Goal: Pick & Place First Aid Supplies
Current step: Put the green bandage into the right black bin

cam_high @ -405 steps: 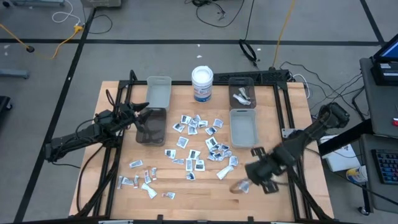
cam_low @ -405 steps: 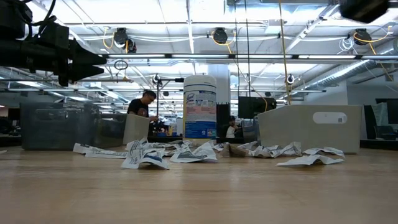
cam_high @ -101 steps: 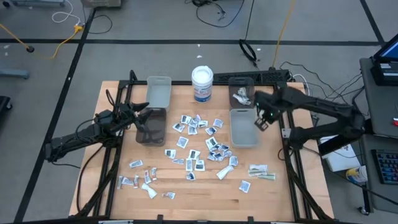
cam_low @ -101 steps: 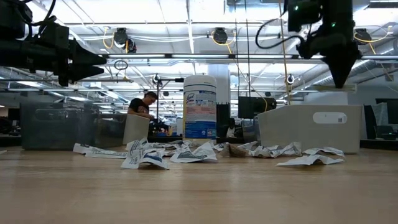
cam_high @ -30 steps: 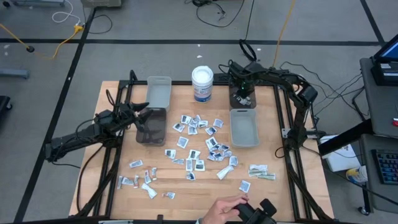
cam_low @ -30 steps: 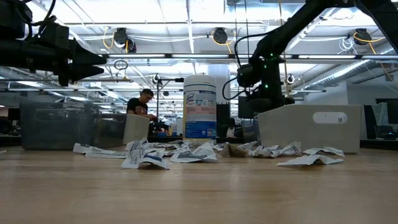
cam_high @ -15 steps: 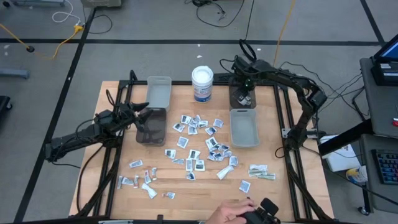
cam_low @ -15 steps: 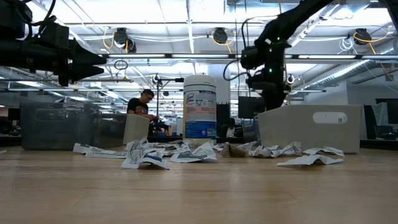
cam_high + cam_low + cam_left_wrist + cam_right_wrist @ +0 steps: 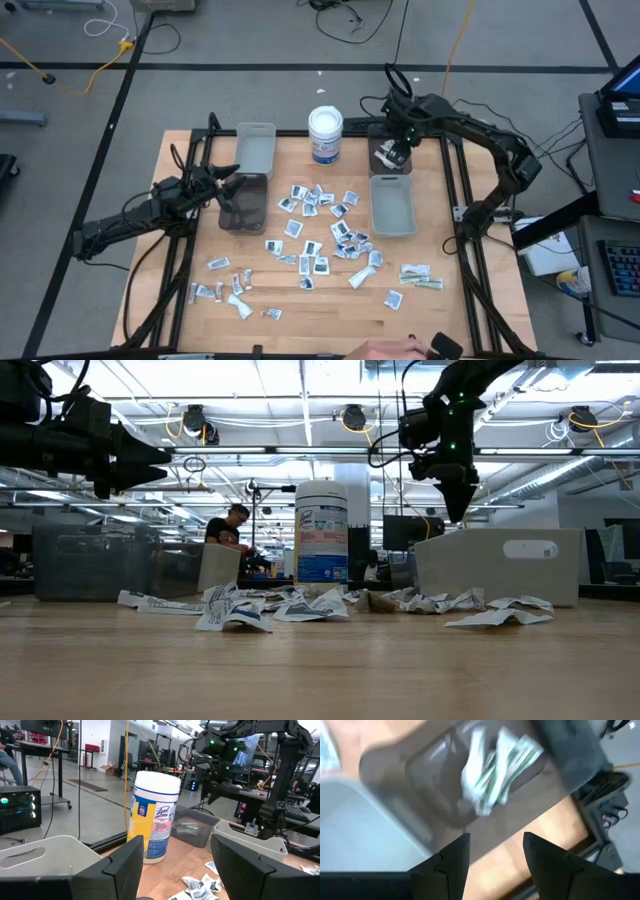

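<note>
I see greenish sachets (image 9: 495, 767) lying in the dark bin (image 9: 388, 152); my right gripper (image 9: 404, 143) hangs empty above it, fingers apart, risen since a second ago. Left gripper (image 9: 232, 182) waits wide over the other dark bin (image 9: 243, 203). Packets (image 9: 318, 232) litter mid-table.

Right tool (image 9: 457, 510) higher above far bin (image 9: 390, 152)

Both arms were dark, nearly black, built of slender tube links joined by bulkier rounded joints. Black cables ran along the left arm (image 9: 140, 215) and looped beside the right arm (image 9: 470, 135). Small green lights glowed on the right arm's wrist housing, seen from the low view. The fingers (image 9: 120, 865) of the left one were broad, flat, matte black plates with angular edges, and the right fingers (image 9: 452, 857) looked alike.
</note>
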